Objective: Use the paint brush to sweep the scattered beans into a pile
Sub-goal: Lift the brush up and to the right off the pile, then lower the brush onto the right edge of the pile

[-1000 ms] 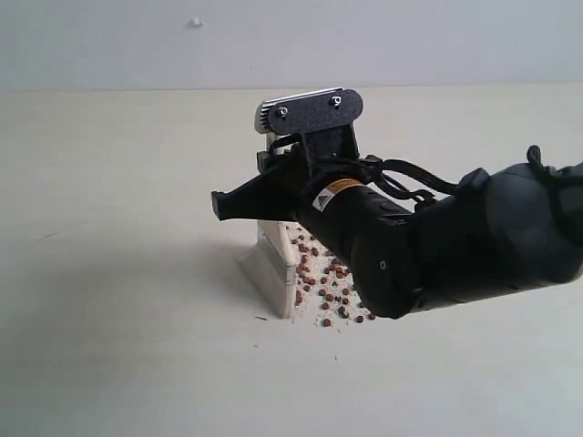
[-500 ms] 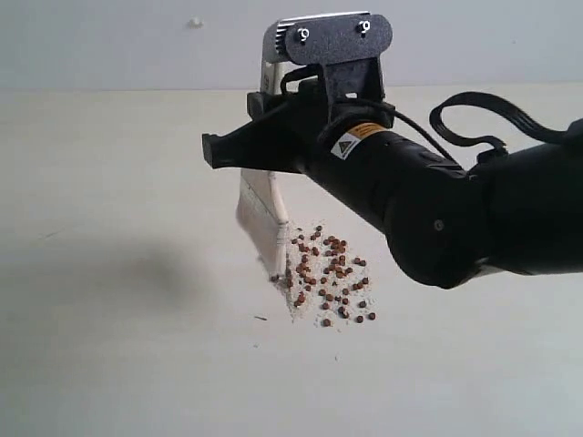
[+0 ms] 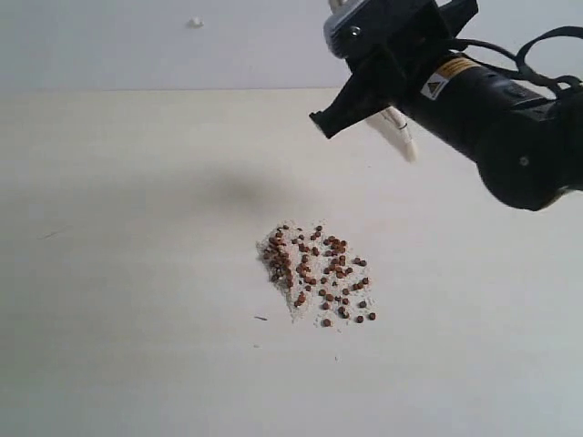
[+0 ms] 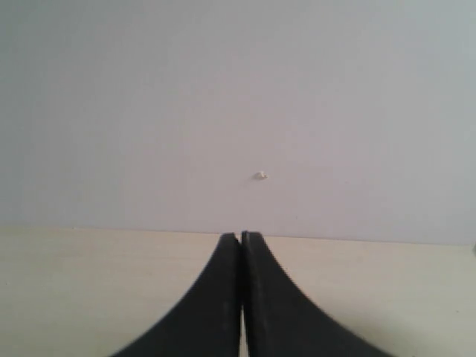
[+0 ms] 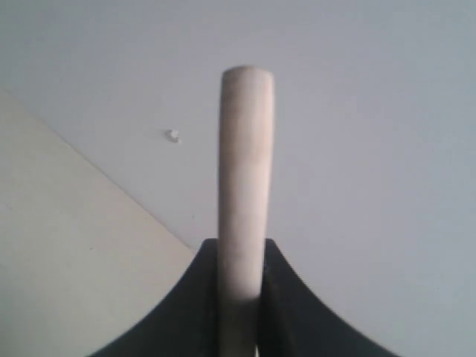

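Paint brush (image 5: 244, 149) in right claw (image 5: 240, 251), well above beans (image 3: 314, 273)

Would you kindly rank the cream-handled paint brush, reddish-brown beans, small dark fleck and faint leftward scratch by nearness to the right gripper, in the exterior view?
1. Paint brush, clamped in the right gripper.
2. Beans, piled below, mid-view.
3. Dark fleck, just past the pile.
4. Scratch, far left.

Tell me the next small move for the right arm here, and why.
Probably lower the paint brush to the table just past the sparse beans at the patch's lower right in the exterior view, then stroke toward its denser left. The right claw grips the brush high, clear of the table, and the beans lie as a loose patch, not a tight pile.
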`<state>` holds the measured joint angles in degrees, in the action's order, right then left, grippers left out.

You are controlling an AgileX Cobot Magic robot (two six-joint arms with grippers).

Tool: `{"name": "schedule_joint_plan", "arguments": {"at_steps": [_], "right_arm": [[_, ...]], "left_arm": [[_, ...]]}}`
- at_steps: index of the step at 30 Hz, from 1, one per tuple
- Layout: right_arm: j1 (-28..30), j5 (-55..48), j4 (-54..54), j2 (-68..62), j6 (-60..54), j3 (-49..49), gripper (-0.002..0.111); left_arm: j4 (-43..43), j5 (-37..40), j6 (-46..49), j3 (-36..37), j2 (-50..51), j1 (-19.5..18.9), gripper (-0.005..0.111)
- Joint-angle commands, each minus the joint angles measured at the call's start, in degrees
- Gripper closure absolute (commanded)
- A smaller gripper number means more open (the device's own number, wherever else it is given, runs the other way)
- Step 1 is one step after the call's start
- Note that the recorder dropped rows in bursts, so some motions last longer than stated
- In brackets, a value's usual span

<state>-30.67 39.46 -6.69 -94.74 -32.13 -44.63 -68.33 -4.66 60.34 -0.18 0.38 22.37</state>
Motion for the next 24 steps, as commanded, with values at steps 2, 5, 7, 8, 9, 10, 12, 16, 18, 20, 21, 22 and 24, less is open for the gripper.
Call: {"name": "schedule_joint_plan", "arguments": {"at_steps": [2, 5, 7, 8, 9, 10, 12, 16, 18, 20, 21, 22, 24], "right_arm": [[6.6, -9.9, 12.8, 0.5, 19.9, 0.2, 0.108], [6.9, -16.2, 2.4, 0.5, 20.3, 0.2, 0.108], [6.5, -18.0, -2.8, 0.5, 20.3, 0.2, 0.108], [6.3, -18.6, -5.3, 0.5, 20.3, 0.2, 0.108], [5.8, -19.0, -7.7, 0.5, 20.3, 0.2, 0.108], [5.5, -19.6, -9.3, 0.5, 19.7, 0.2, 0.108], [4.2, -20.0, -14.8, 0.5, 16.4, 0.2, 0.108], [0.6, -18.5, -31.8, 0.7, -0.3, 0.2, 0.108], [-2.1, -15.0, -44.4, 0.7, -12.2, 0.7, 0.108], [-5.5, -7.2, -55.2, 0.7, -21.1, 2.0, 0.108], [-7.6, -1.8, -60.1, 0.7, -24.4, 2.8, 0.108], [-9.4, 2.4, -63.1, 0.7, -25.7, 3.6, 0.108], [-14.0, 9.7, -67.9, 0.7, -26.5, 5.4, 0.108]], "left_arm": [[0.2, 0.0, -0.4, 0.2, -0.4, -0.1, 0.107], [0.2, 0.0, -0.4, 0.2, -0.4, -0.1, 0.107], [0.2, 0.0, -0.4, 0.2, -0.4, -0.1, 0.107], [0.2, 0.0, -0.4, 0.2, -0.4, -0.1, 0.107], [0.2, 0.0, -0.4, 0.2, -0.4, -0.1, 0.107], [0.2, 0.0, -0.4, 0.2, -0.4, -0.1, 0.107], [0.2, 0.0, -0.4, 0.2, -0.4, -0.1, 0.107], [0.2, 0.0, -0.4, 0.2, -0.4, -0.1, 0.107], [0.2, 0.0, -0.4, 0.2, -0.4, -0.1, 0.107], [0.2, 0.0, -0.4, 0.2, -0.4, -0.1, 0.107], [0.2, 0.0, -0.4, 0.2, -0.4, -0.1, 0.107], [0.2, 0.0, -0.4, 0.2, -0.4, -0.1, 0.107], [0.2, 0.0, -0.4, 0.2, -0.4, -0.1, 0.107]]}}
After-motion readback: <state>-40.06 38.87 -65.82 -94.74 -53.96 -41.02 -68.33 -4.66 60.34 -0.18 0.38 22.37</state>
